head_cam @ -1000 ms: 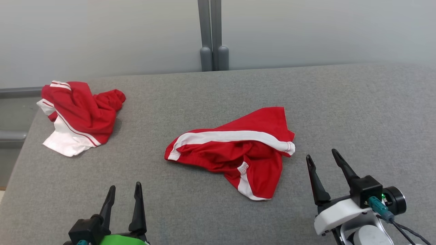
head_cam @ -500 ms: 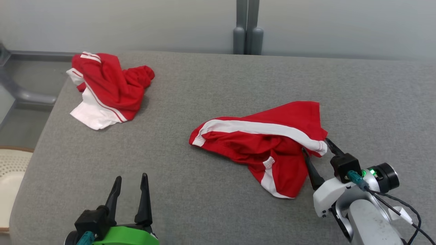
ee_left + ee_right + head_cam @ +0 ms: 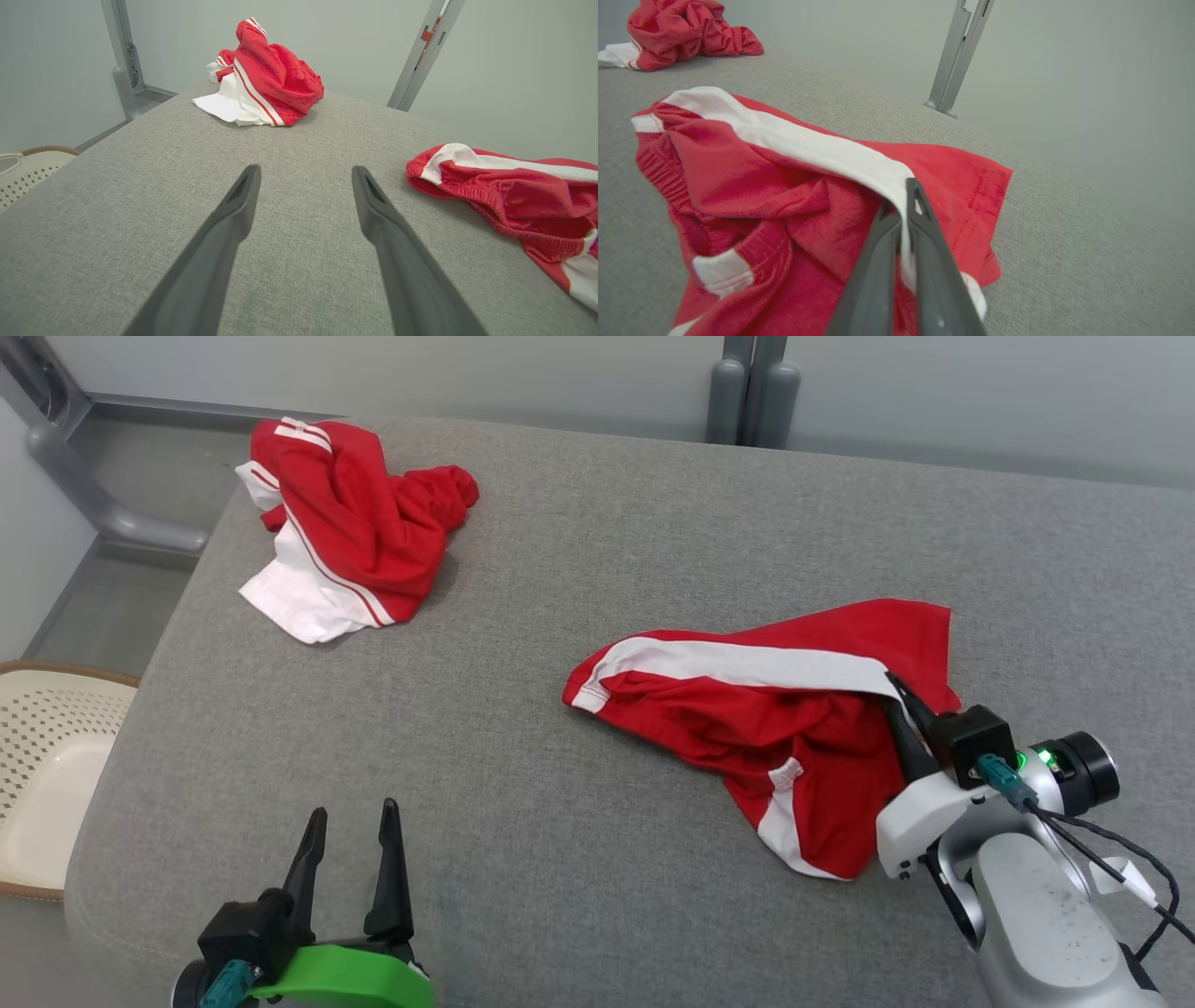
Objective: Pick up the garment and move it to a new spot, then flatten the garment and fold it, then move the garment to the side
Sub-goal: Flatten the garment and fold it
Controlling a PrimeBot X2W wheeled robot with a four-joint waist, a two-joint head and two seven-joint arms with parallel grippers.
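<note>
A crumpled red garment with a white side stripe lies on the grey padded table, right of centre. My right gripper is shut on the white stripe at the garment's right end, the cloth pinched between its dark fingers. Over the near left part of the table my left gripper stands open and holds nothing, well apart from the garment.
A second red and white garment is heaped at the table's far left corner. A cream perforated basket stands on the floor left of the table. A grey post rises behind the far edge.
The head camera has turned and tipped down, shifting the whole picture. My right gripper moved forward onto the garment's right end and shut on the white stripe. The left gripper stayed open.
</note>
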